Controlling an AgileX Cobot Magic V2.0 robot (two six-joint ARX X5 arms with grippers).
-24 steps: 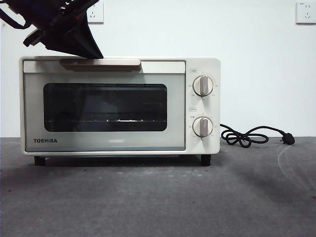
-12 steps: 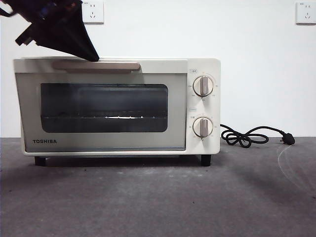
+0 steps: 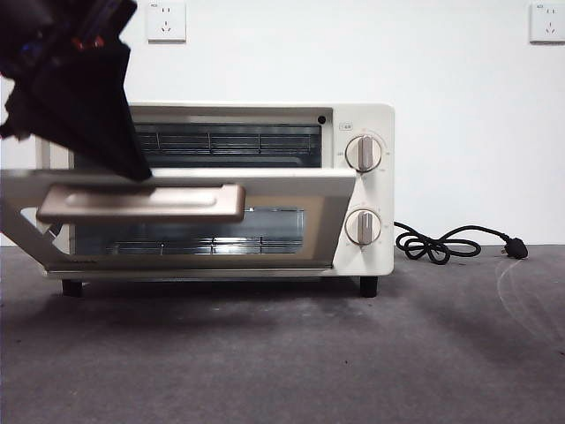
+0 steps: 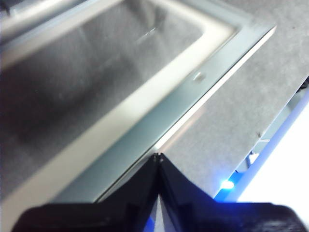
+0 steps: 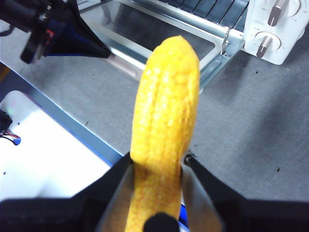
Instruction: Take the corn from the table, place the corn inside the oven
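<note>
left fingers [image 4: 158, 157]: pressed together, tips on the top edge of the door [image 3: 291, 216], beside the handle [image 3: 141, 202]; nothing grasped.
right fingers [image 5: 157, 162]: clenched on the corn [image 5: 166, 125], cob pointing out past the tips, above the counter [image 5: 251, 125].
corn location: centre of the right wrist view, off the counter; not visible in the front view.
oven [image 3: 366, 190]: door roughly half open, tilted out; rack visible in the upper opening.
risk 1: tips only rest on the door edge, so they could slip off and let the door swing back up.
risk 2: corn going in before the door is fully down would likely hit the door or the left arm.
risk 3: cob is glossy and tapered, could slide in the grip.
left arm pose: enters upper left of the front view, angled down onto the door.
right arm pose: out of the front view, waiting in front of the oven, aimed at it.
</note>
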